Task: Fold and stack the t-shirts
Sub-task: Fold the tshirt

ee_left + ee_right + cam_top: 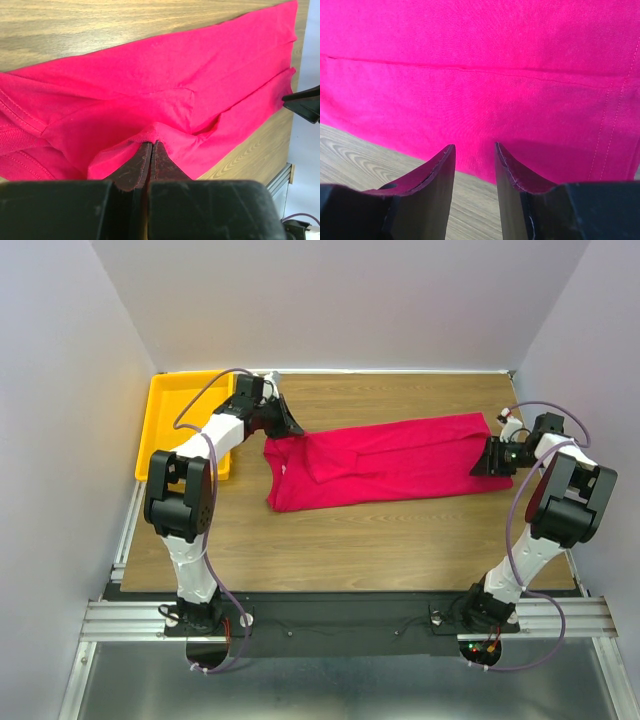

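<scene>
Red t-shirt (390,465) lies near mid-table (350,540), drawn out into a long band running left to right, folded over lengthwise, collar end to the left. Left gripper (283,430) sits at that collar end, fingers pressed together on a small raised ridge of the cloth; the fabric peaks up into the tips. Right gripper (485,460) is at the opposite, hem end, low over the shirt's edge, jaws standing apart with a clear gap; cannot tell whether they touch the cloth. Yellow tray (175,420) sits at the far-left corner, beside the left arm.
</scene>
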Available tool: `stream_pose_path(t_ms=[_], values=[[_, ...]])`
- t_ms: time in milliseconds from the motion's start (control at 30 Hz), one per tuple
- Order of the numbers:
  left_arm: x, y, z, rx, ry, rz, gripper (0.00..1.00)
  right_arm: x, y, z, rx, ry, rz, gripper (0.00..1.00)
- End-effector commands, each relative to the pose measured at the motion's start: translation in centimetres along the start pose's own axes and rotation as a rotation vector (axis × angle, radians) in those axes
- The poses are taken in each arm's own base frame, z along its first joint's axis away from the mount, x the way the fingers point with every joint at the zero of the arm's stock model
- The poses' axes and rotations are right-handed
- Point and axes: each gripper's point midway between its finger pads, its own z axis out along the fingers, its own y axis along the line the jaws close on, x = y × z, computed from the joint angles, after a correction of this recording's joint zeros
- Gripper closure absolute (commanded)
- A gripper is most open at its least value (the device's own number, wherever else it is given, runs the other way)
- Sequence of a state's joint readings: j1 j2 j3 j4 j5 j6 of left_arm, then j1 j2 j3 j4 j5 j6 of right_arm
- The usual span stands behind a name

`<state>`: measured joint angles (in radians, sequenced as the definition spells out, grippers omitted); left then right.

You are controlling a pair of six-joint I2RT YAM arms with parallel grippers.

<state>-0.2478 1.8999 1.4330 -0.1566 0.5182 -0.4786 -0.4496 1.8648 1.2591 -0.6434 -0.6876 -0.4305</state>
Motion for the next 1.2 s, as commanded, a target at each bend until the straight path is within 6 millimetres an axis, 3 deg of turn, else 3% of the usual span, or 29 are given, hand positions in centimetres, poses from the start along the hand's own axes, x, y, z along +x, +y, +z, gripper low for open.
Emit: stream_pose_path(t_ms=[0,200,333,367,433,467,533,567,700,767,800,833,867,933,1000,1100,1167], values=[[-1.6,-1.4,-0.8,0.027,-0.045,0.047,1.00,-1.5,0.4,-1.1,0.027,-0.050,-0.063,0.57],[-1.8,-1.4,-0.9,0.016,-0.053,0.052,0.96,-1.9,1.0,-1.2,0.023,-0.058,-0.084,0.57],[-2.2,-2.0,-1.5,0.034,-0.066,0.081,0.84,-2.5,2.0,-1.2,0.013,-0.064,-0.121,0.57],[-2.8,-2.3,-1.8,0.038,-0.094,0.099,0.67,-2.7,2.3,-1.1,0.012,-0.063,-0.135,0.57],[-3.7,-3.7,-3.3,0.062,-0.150,0.130,0.44,-3.0,3.8,-0.6,-0.007,-0.053,-0.195,0.56],[-4.7,-4.6,-4.6,0.071,-0.199,0.155,0.30,-3.4,5.2,-0.2,-0.026,-0.050,-0.239,0.56],[-5.7,-5.5,-5.9,0.072,-0.246,0.202,0.21,-3.7,7.1,0.2,-0.064,-0.042,-0.318,0.55],[-6.4,-5.5,-6.6,0.045,-0.284,0.211,0.10,-3.8,8.1,0.5,-0.084,-0.036,-0.357,0.54],[-7.9,-6.2,-11.0,-0.023,-0.430,0.286,0.07,-4.0,14.4,1.7,-0.214,-0.014,-0.596,0.52],[-8.0,-7.3,-15.7,-0.036,-0.557,0.333,0.03,-3.0,20.6,3.1,-0.330,0.002,-0.793,0.51],[-6.7,-5.9,-15.7,-0.062,-0.550,0.323,0.02,-3.0,22.3,3.2,-0.358,-0.010,-0.878,0.51],[-6.4,-5.6,-16.5,-0.068,-0.579,0.321,0.02,-2.7,23.8,3.4,-0.382,-0.007,-0.913,0.51],[-6.5,-4.6,-17.6,-0.109,-0.625,0.274,0.02,-2.0,26.6,4.2,-0.426,0.001,-0.995,0.50],[-4.7,-2.7,-19.4,-0.140,-0.655,0.225,0.02,-3.1,28.6,5.8,-0.386,-0.005,-1.027,0.50],[-3.3,-3.0,-21.1,-0.101,-0.673,0.225,0.02,-2.6,31.7,7.5,-0.386,0.016,-1.074,0.50],[0.2,-1.7,-21.4,-0.086,-0.645,0.188,0.03,-3.1,34.4,10.6,-0.322,0.030,-1.100,0.51],[1.1,-1.5,-22.1,-0.087,-0.660,0.164,0.03,-2.9,35.7,11.9,-0.313,0.031,-1.114,0.51]])
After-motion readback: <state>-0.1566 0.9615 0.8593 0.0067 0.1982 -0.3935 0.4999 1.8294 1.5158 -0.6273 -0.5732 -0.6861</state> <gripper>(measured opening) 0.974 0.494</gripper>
